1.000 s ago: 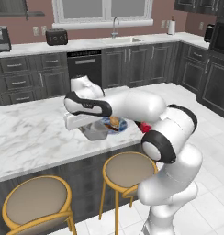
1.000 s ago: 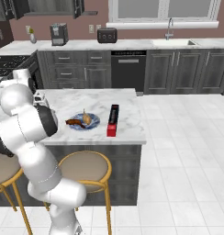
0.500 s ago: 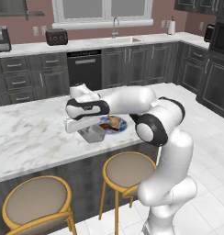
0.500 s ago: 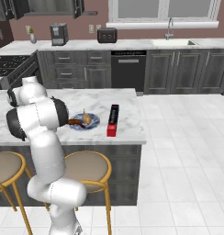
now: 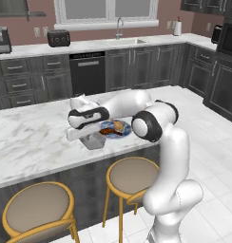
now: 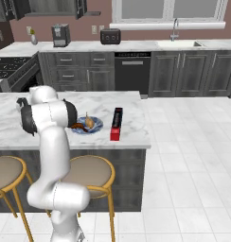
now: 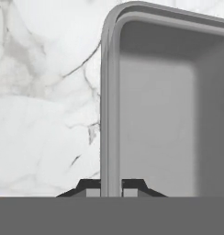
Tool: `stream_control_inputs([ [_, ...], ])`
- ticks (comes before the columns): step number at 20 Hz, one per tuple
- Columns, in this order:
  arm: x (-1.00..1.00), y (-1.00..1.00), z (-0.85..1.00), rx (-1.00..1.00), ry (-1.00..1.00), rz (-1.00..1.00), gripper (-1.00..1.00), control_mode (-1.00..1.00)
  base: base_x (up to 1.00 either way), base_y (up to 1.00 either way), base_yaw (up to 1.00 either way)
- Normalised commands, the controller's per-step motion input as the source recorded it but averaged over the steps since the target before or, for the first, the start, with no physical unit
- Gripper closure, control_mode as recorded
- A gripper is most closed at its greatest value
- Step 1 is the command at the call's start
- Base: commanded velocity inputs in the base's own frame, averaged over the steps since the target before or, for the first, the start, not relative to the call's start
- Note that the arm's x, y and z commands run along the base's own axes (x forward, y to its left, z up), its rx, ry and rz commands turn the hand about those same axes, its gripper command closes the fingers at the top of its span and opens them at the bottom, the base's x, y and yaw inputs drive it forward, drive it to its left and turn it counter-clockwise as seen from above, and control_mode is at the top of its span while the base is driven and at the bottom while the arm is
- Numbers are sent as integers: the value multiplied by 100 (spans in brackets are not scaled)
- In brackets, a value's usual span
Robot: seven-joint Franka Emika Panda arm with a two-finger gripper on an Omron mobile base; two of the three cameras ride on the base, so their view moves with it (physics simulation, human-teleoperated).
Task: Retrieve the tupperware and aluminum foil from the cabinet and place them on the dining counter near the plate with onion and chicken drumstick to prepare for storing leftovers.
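1. Left base view. My gripper (image 5: 91, 136) reaches over the dining counter (image 5: 27, 142); the tupperware (image 5: 95, 140) sits at it, just beside the plate (image 5: 115, 129), on the side away from the sink (image 5: 122, 42).
2. Right base view. The aluminum foil (image 6: 117, 124) carton lies on the marble beside the plate (image 6: 87, 126), opposite my arm. Its lettering is too small to read; the chicken drumstick (image 6: 90, 122) rests on the plate.
3. Hand view. My jaws straddle the tupperware (image 7: 164, 110) wall, fingertips (image 7: 92, 187) either side, apparently gripping it. I judge it light, thin, slippery and slightly flexible; the rim is the natural hold.
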Motion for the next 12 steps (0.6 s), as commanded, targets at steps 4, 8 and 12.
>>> stream_control_inputs([
  [4,60,17,-40,-3,0,0,100,-100,0,0,0],
  [8,62,18,-41,-4,0,0,-100,-100,0,0,0],
  [12,31,14,-14,-4,0,-5,-100,-100,0,0,0],
])
